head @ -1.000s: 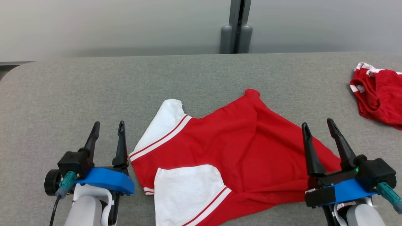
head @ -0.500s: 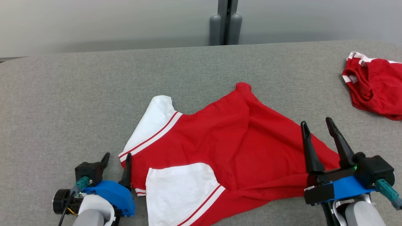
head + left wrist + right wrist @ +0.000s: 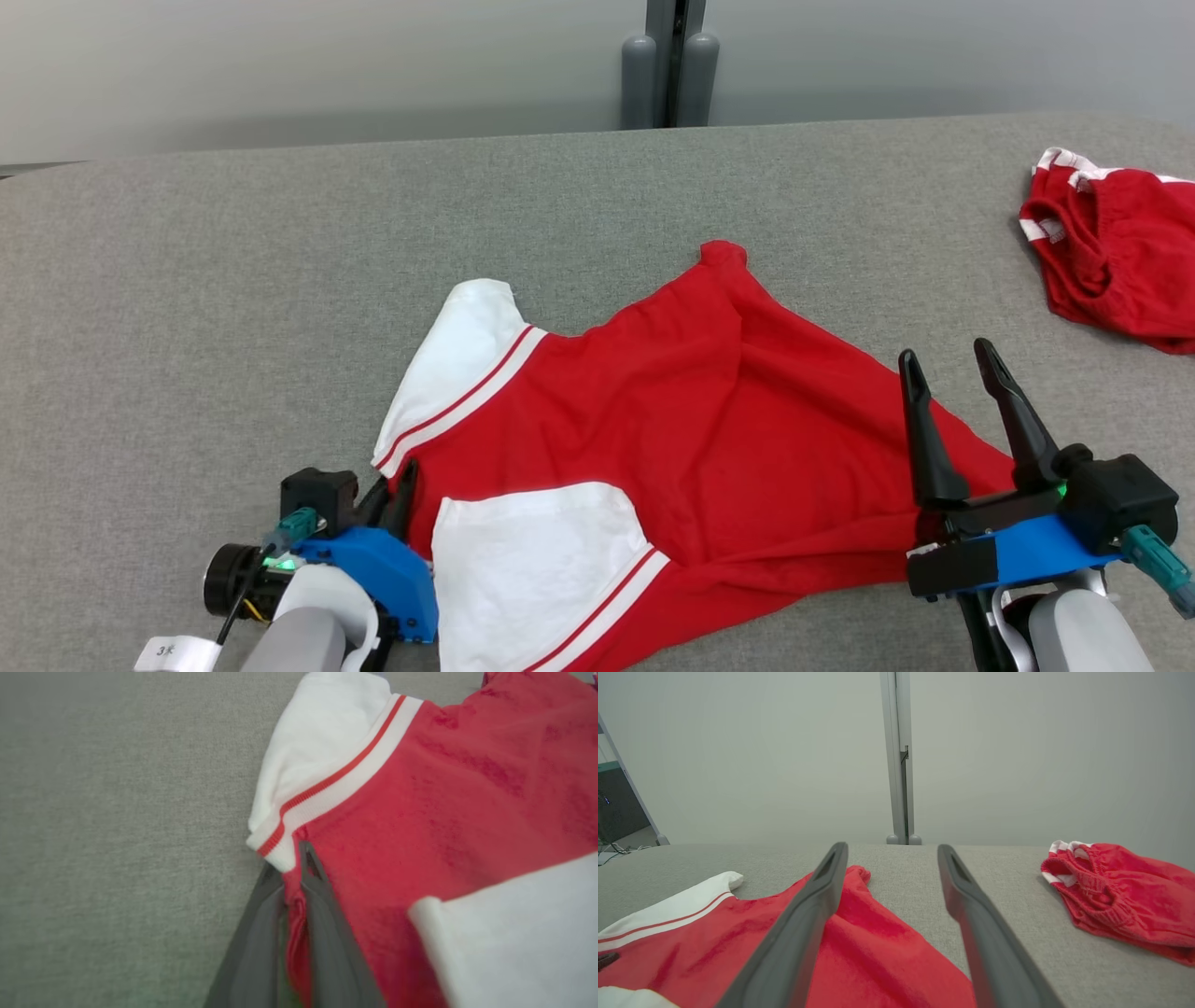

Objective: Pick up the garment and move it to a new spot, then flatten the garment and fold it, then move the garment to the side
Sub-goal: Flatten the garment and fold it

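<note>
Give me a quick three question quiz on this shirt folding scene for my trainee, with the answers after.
1. True or false: the right gripper stands open, holding nothing.
2. The left gripper pinches the shirt at: A) the white sleeve's tip; B) red fabric beside the striped sleeve band; C) the far red corner.
3. What lies on the table at the robot's right?
Key: 1 true; 2 B; 3 a crumpled red garment with white trim.

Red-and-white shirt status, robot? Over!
Left tool shut on red and white fabric shirt, left edge. Right tool open over its right corner. Crumpled red shorts far right, not blocking.
</note>
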